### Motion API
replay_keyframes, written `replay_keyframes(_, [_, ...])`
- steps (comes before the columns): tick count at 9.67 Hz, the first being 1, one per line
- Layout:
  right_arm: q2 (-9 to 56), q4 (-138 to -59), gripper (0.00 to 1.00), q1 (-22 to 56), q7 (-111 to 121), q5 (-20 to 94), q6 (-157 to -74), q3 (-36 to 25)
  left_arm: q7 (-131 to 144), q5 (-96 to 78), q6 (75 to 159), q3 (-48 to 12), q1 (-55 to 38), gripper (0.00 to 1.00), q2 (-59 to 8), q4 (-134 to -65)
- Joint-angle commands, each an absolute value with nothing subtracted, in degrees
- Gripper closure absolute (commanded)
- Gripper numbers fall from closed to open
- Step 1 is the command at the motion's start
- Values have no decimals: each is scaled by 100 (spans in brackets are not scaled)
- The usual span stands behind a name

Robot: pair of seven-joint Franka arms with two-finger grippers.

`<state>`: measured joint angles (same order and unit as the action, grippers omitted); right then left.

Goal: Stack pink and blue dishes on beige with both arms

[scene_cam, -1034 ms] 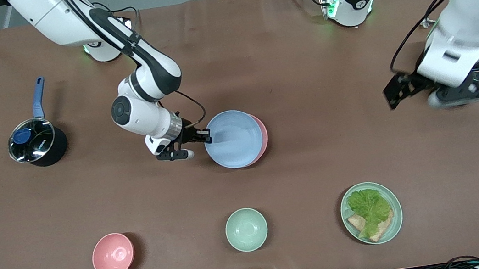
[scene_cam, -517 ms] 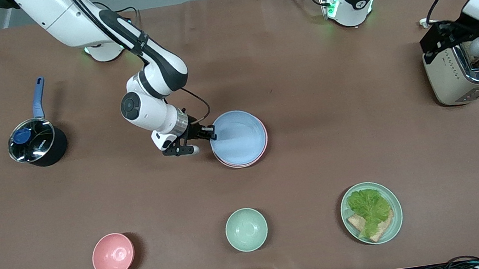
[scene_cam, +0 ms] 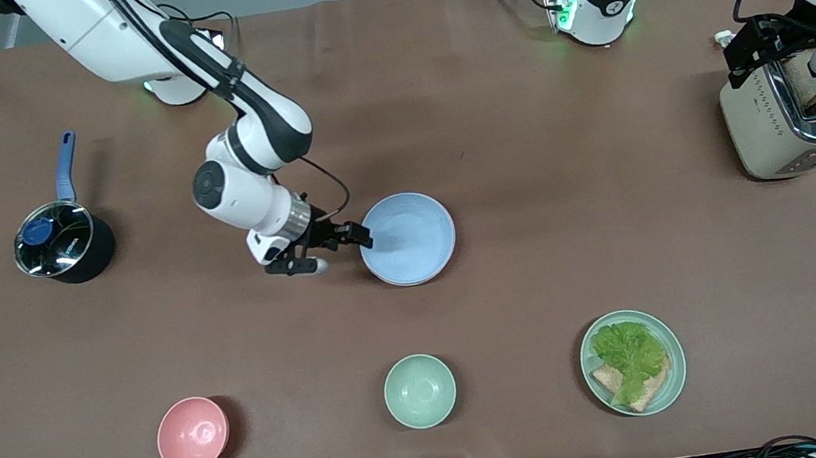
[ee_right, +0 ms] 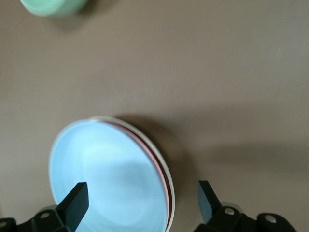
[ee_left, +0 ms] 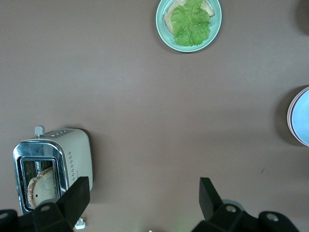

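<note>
The light blue dish [scene_cam: 409, 238] lies on top of a stack in the middle of the table. In the right wrist view the blue dish [ee_right: 106, 179] covers the pink dish, of which only a thin rim [ee_right: 160, 174] shows, and under that the beige plate's pale edge [ee_right: 171, 208]. My right gripper [scene_cam: 354, 238] is open at the stack's rim, toward the right arm's end, its fingers spread wide over the blue dish. My left gripper [scene_cam: 787, 53] hangs open over the toaster and holds nothing.
A toaster [scene_cam: 788, 124] with a bread slice stands at the left arm's end. A black pot [scene_cam: 63, 244] sits at the right arm's end. Nearest the front camera are a pink bowl [scene_cam: 192, 435], a mint bowl [scene_cam: 420, 390] and a lettuce plate [scene_cam: 633, 362].
The blue dish came down and settled squarely on the pink one, hiding it. My right gripper opened at its rim. The left arm drew back to above the toaster.
</note>
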<state>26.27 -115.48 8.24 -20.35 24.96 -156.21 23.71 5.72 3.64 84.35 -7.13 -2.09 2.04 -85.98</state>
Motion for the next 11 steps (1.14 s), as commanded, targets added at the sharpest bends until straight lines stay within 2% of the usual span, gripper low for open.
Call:
replay_keyframes(1, [1919,-11698,0,205,-2065,1919,-15006,2330,501,255,8420,-659,-255,0,211,-8842])
replay_keyframes(4, [777,-11585,0,-254,-2066,1031,-13356,1839,598,0,8288,-633,-176,0,237,-8824])
replay_keyframes(8, [230,-10383,0,-255,-2048,-165,-11150,741,606,-17,8279,-598,-27,0,273,-8816])
replay_keyframes(11, [-34,-9609,0,-255,-1507,-193,-10093,265,493,-9,8279,-598,-18,0,264,-8807])
